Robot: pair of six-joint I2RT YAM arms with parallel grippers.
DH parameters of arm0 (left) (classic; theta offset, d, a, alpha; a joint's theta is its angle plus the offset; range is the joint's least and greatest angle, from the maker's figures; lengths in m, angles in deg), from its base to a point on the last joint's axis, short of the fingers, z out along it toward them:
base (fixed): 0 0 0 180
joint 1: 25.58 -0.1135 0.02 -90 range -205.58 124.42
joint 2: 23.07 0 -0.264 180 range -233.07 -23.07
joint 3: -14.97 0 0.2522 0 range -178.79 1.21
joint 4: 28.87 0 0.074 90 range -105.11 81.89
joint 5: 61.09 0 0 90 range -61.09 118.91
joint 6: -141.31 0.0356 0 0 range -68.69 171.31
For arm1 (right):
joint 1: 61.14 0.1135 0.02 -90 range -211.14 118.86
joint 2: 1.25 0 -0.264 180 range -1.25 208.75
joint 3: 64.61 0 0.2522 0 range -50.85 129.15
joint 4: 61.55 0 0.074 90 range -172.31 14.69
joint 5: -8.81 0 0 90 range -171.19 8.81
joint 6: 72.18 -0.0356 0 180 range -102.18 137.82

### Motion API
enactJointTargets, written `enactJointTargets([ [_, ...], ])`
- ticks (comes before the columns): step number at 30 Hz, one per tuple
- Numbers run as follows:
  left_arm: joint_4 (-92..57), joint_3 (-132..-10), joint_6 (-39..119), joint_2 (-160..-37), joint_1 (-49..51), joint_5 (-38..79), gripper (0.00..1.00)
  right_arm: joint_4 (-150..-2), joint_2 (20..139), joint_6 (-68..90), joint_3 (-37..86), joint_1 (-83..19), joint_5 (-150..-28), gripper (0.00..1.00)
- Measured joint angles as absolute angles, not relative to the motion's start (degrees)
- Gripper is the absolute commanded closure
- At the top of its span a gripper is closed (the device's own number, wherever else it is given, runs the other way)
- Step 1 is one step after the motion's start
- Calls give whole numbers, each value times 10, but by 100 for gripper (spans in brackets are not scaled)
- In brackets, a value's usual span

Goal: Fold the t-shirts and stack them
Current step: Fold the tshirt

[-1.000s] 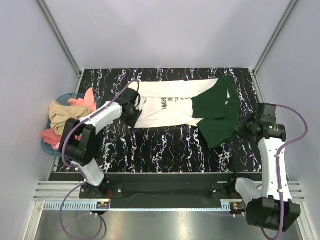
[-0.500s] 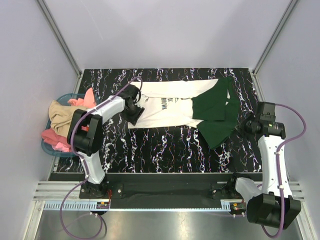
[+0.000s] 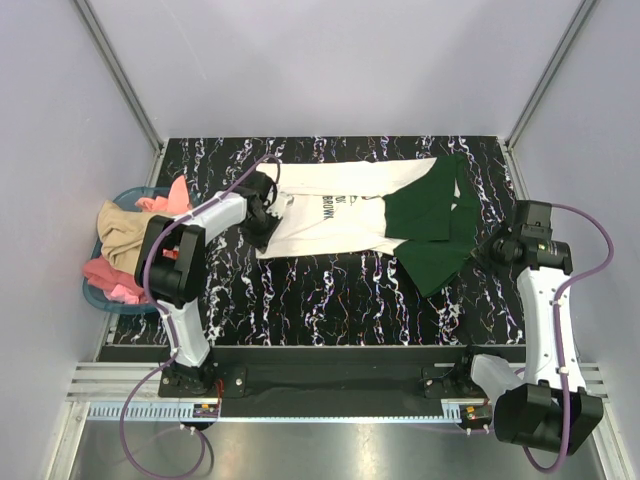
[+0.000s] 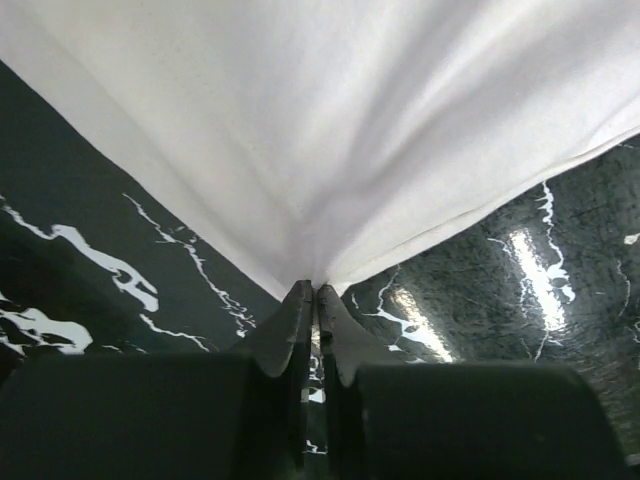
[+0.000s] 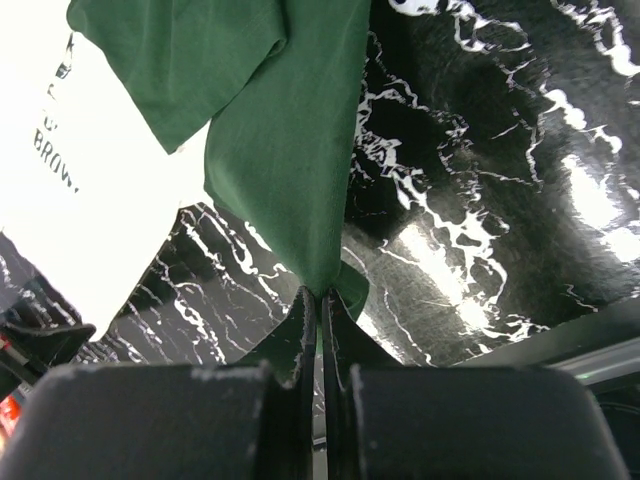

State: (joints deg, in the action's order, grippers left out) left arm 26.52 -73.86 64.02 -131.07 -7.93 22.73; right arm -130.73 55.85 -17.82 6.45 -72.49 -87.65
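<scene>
The black, white-veined desk (image 3: 330, 300) carries a cream-white t-shirt (image 3: 335, 215) spread across its far middle. The shirt's dark green right part (image 3: 432, 220) lies rumpled.

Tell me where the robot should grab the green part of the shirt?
Pinch the green part of the shirt at its loose outer corner, coming from the right. That corner tapers to a thin point over the table, while its other side overlaps the white part. The right gripper is shut there.

A white shirt (image 3: 335, 215), dark lettering across its chest, lies spread flat at the far middle of the table (image 3: 330, 300). Its right part is green, plain and rumpled. Creases fan from one pinched corner of each part.
</scene>
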Motion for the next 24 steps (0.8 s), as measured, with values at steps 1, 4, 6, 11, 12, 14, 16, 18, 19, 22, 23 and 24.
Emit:
enactJointTargets([
  [1,265,-736,640,-1310,-79,224,100,-1309,561,-177,67,-725,-873,100],
  [4,267,-720,638,-1305,-77,216,100,-1316,562,-173,74,-725,-861,100],
  [6,275,-710,631,-1298,-73,216,100,-1323,562,-172,79,-725,-852,100],
  [11,282,-675,603,-1260,-53,216,100,-1348,545,-177,91,-725,-837,100],
  [12,284,-667,598,-1251,-47,216,100,-1352,540,-179,94,-725,-837,100],
  [14,286,-645,585,-1228,-31,216,100,-1361,529,-181,99,-725,-836,100],
  [16,288,-624,572,-1205,-13,214,100,-1372,512,-182,100,-725,-835,100],
  [18,295,-605,557,-1182,5,214,100,-1385,493,-183,100,-725,-830,100],
  [19,300,-599,550,-1171,13,214,100,-1391,481,-183,100,-725,-827,100],
  [22,317,-589,530,-1137,29,214,100,-1400,455,-182,99,-725,-823,100],
  [23,320,-589,523,-1128,30,214,100,-1400,453,-182,99,-725,-823,100],
  [24,321,-589,516,-1120,30,215,100,-1399,451,-181,99,-725,-823,100],
])
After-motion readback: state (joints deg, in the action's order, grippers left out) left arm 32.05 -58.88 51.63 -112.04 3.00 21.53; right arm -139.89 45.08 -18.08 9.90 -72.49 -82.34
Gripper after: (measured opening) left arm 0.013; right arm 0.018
